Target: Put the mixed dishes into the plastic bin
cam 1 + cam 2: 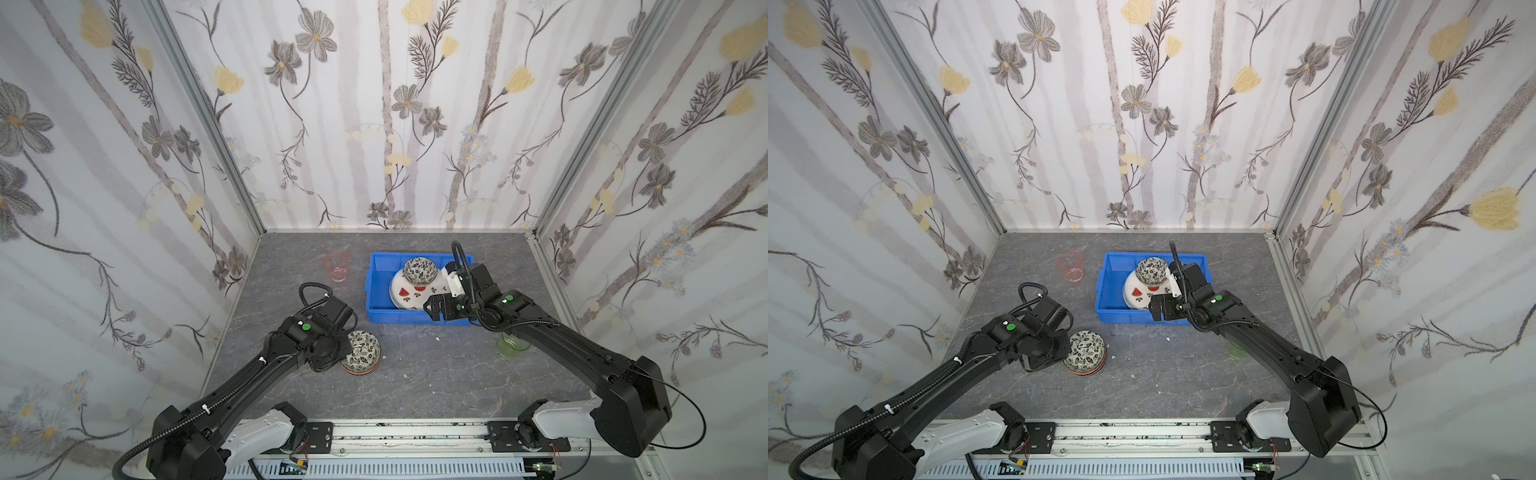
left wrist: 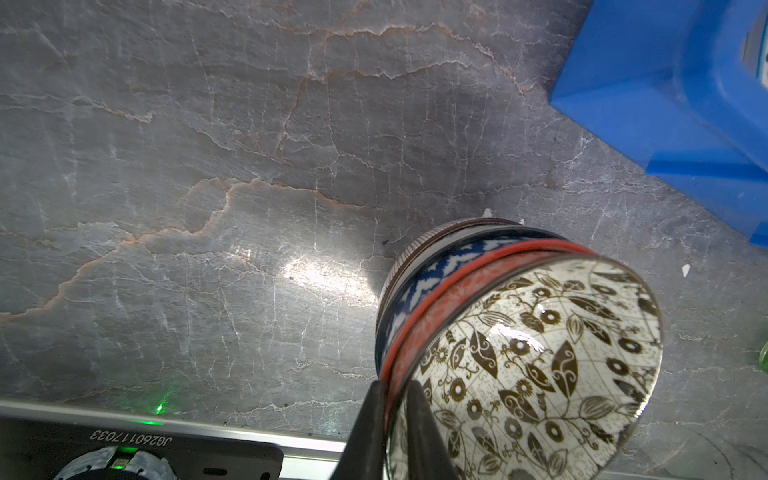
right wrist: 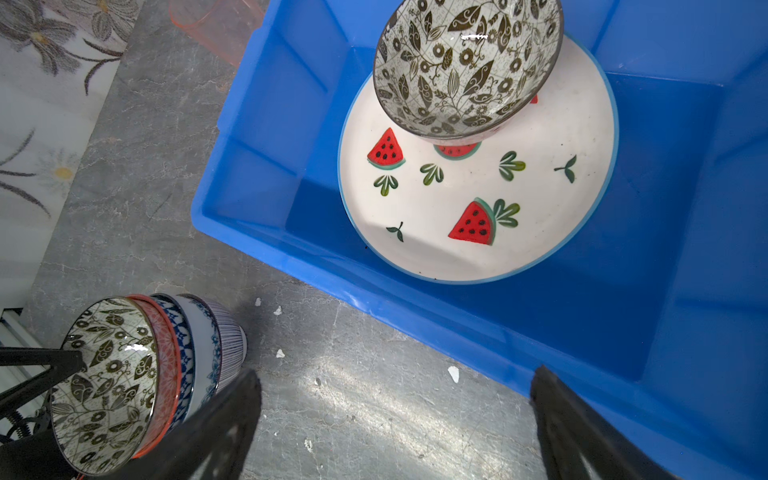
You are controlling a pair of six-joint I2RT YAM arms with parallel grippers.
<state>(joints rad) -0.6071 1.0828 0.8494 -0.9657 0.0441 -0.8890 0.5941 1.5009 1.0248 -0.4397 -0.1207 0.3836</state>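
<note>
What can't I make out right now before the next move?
- Green cup: mostly hidden behind the right arm in both top views.
- Left gripper: covered by the left arm in both top views; the left wrist view leaves unclear whether it pinches one rim of the bowl stack or two.
- Pink cup: cut off by the frame edge in the right wrist view.

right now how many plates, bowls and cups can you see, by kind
plates: 1, the watermelon plate
bowls: 6, leaf bowl in the bin, 5 in the stack
cups: 2, pink cup and green cup
total: 9
</note>
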